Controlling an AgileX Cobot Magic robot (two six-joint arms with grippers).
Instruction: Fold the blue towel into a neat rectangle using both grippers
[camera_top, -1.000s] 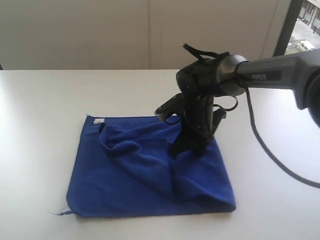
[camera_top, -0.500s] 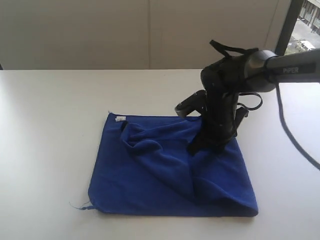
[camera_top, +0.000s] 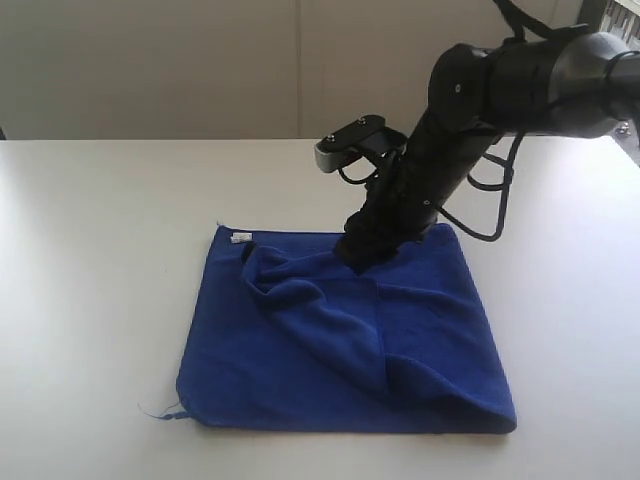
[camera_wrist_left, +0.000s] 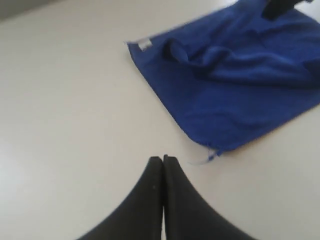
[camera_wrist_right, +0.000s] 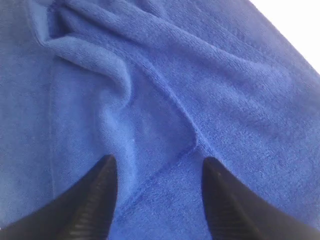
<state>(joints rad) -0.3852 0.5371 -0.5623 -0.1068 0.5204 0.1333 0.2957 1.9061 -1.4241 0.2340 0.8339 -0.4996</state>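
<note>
Towel was seen lying on the white table, lower centre of the exterior frame. Its outline was roughly square but it was not flat: a bunched ridge ran from the upper-left corner toward the lower right. A white tag was noted at the upper-left corner and a loose thread at the lower-left corner. Right gripper was placed at the towel's upper edge, near frame centre, with its arm slanting in from the upper right. In the right wrist view its fingers were held well apart just over the blue cloth, with a folded edge lying between them; contact with the cloth could not be told. Left gripper was picked up only in the left wrist view, fingers pressed together, over bare table, apart from the towel corner with the thread.
</note>
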